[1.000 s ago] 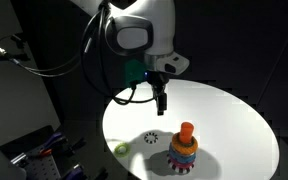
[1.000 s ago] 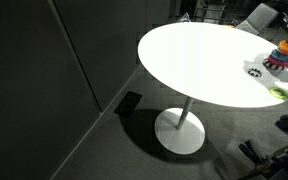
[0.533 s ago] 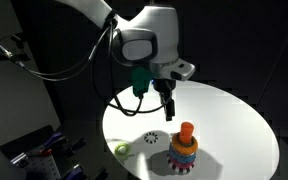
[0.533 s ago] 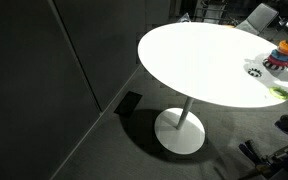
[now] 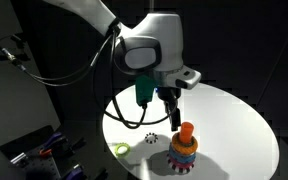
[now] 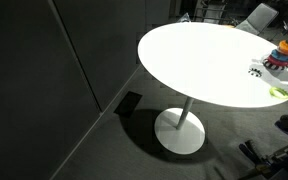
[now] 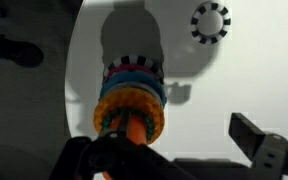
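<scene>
Your fingers (image 5: 172, 117) hang wide open and empty, just above the ring stack (image 5: 184, 150). Come down off-centre and one could topple it across the table (image 5: 234, 115).

I have the arm (image 5: 84, 14) reaching in from the upper left in an exterior view and bending down at the wrist (image 5: 152, 50). The gripper (image 5: 173, 120) points straight down. Its jaws are spread wide and grip nothing. In the wrist view, one finger (image 7: 262, 140) shows at the lower right.
</scene>
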### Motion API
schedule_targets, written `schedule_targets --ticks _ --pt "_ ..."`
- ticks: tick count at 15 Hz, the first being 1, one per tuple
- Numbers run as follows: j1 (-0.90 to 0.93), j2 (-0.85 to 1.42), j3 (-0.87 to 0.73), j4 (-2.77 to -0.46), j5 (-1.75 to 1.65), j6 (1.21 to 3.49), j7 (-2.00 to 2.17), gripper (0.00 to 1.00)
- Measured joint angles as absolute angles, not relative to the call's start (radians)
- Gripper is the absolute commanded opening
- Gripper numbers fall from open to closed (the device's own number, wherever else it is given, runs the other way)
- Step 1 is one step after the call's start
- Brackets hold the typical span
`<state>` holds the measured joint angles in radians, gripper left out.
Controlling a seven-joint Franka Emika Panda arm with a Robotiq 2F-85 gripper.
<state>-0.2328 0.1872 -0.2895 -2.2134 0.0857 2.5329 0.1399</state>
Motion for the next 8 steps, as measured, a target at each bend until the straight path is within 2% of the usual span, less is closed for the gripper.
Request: schedule_targets --ticks 8 --pt "-0.241 0.204 -0.322 -2.219 0.028 2.574 0.156 1.0"
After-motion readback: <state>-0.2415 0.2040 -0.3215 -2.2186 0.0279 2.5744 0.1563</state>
